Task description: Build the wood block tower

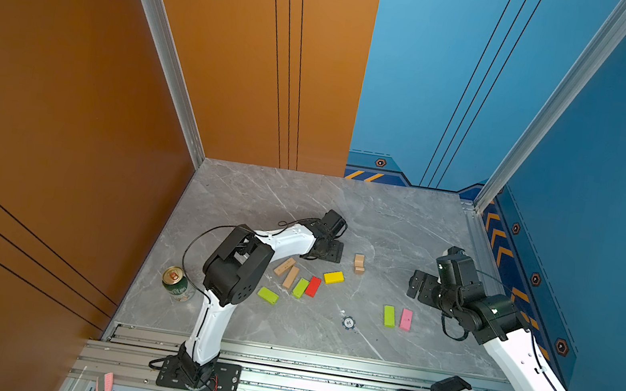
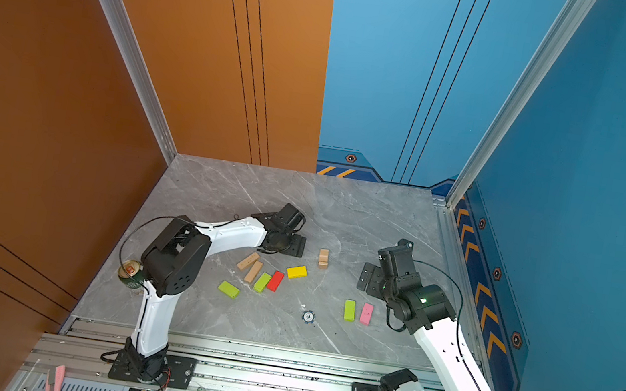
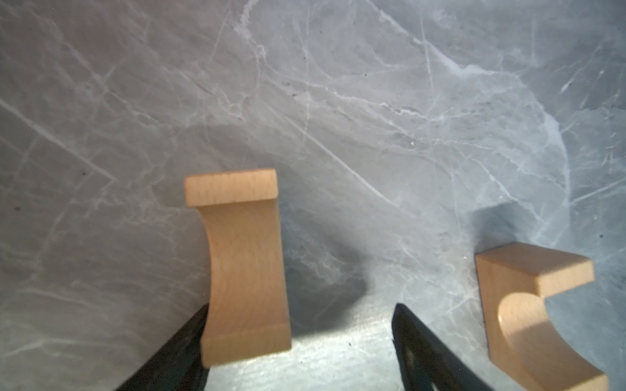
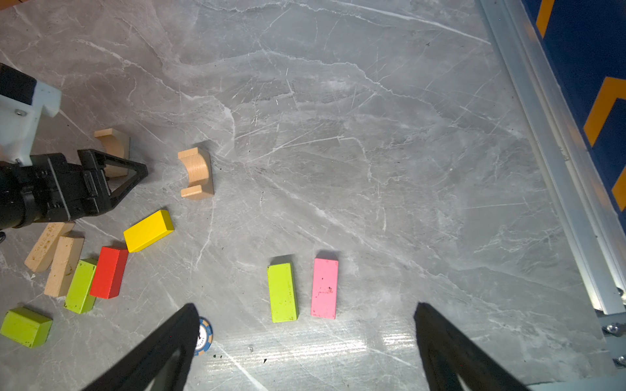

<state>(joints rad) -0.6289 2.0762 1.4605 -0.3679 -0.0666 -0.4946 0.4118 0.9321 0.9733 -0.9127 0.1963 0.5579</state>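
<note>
Lime green block [image 4: 283,292] and pink block [image 4: 324,287] lie nearest the rail, parallel and just apart, flat on the marble table [image 1: 403,227]. A poker chip [image 4: 204,335] sits near them. Right gripper [image 1: 420,289] hovers above this pair, jaws at full spread, empty.

Mid-table: a loose cluster, all flat, nothing stacked. Red block [image 1: 313,286] touches a second lime block [image 1: 300,288]; yellow block [image 1: 333,277] and plain tan blocks [image 1: 287,271] lie close by. Tower not begun, by my reading.

Farthest: left gripper [image 3: 300,308] low over the table, jaws wide, gripping nothing. First notched block [image 3: 244,267] lies between its fingers, hard by one of them (contact uncertain), long axis along the fingers, notch facing up. Second notched block [image 3: 535,315] lies just outside the opposite finger. Left arm is nearer both. Closing here would take the first across its narrow width, off-centre. Bare marble beyond; walls well apart.
</note>
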